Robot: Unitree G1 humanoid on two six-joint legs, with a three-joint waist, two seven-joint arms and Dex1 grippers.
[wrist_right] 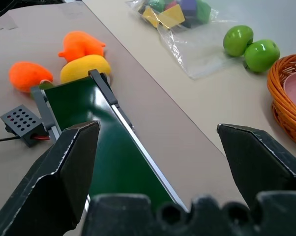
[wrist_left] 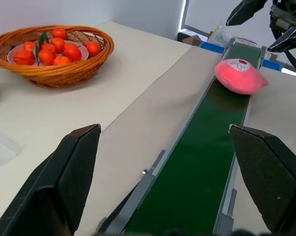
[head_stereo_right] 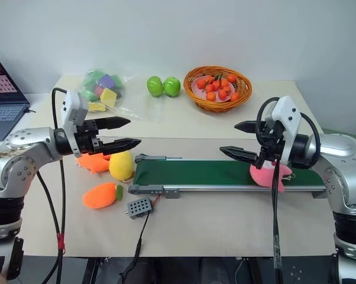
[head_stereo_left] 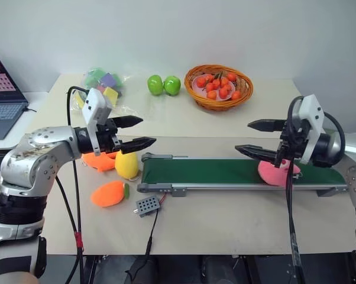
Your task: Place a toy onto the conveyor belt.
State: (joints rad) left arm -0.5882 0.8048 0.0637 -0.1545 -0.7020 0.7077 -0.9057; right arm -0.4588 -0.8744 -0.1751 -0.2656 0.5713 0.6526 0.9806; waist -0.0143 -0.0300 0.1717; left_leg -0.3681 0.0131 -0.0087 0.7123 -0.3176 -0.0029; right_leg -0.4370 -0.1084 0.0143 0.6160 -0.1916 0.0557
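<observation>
The pink toy (head_stereo_left: 277,172) lies on the right end of the dark green conveyor belt (head_stereo_left: 207,171); the left wrist view shows the toy (wrist_left: 239,76) resting on the green strip. My right gripper (head_stereo_left: 243,136) hovers open just above and to the left of the toy, with nothing between its fingers. My left gripper (head_stereo_left: 148,131) is also open and empty, held level above the table near the belt's left end, over the yellow plush.
A yellow plush (head_stereo_left: 126,165) and two orange plushes (head_stereo_left: 109,193) (head_stereo_left: 100,161) lie by the belt's left end, beside the grey control box (head_stereo_left: 147,205). At the back are a fruit basket (head_stereo_left: 219,87), two green apples (head_stereo_left: 164,84), a bag of blocks (head_stereo_left: 104,83) and a laptop (head_stereo_left: 3,97).
</observation>
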